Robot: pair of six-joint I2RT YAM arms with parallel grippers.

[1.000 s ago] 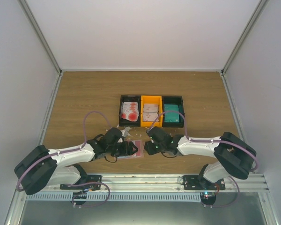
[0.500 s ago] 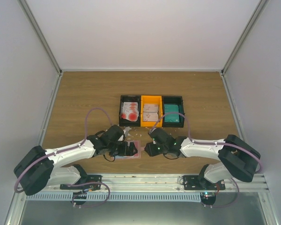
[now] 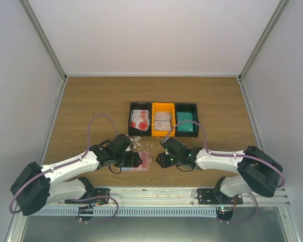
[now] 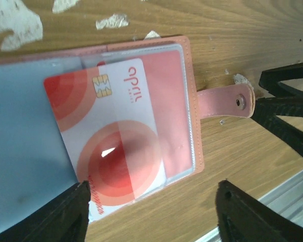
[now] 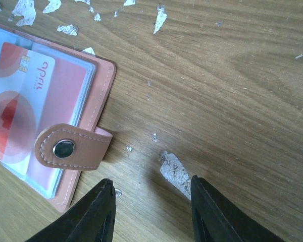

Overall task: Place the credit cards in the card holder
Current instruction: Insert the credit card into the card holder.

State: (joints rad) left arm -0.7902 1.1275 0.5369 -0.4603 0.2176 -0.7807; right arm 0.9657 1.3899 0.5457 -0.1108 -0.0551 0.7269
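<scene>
Right, looking down on the card holder [image 3: 144, 164] lying open on the table [image 3: 91, 101], just beyond the arm bases and between the two grippers, snap tab [image 4: 227, 101] pointing toward the right arm. Counting one credit card [image 4: 111, 146] going in so far: white with red circles, tilted, partly under the clear sleeve, near corner seemingly poking out past the holder's edge, so judging it not fully seated yet. Noting plenty left to do: more credit cards waiting in the tray [image 3: 163, 104] further back, one kind per compartment, namely the red-printed stack [image 3: 140, 119], two pinkish stacks [image 3: 163, 120] and teal stack [image 3: 186, 123]. Calling it early days, then.

Finding the left gripper [image 4: 151, 214] hanging over that card, jaws wide apart, gripping nothing. Seeing the right gripper [image 5: 151, 206] likewise spread and empty, hovering over bare wood and white scraps [image 5: 174, 174] just beside the tab.

Comparing with a second ago: left arm's shoulder end swinging further out left and the arm stretching flatter, right arm's elbow drifting a touch right, both wrists staying close on the holder, tray stacks sitting unchanged.
</scene>
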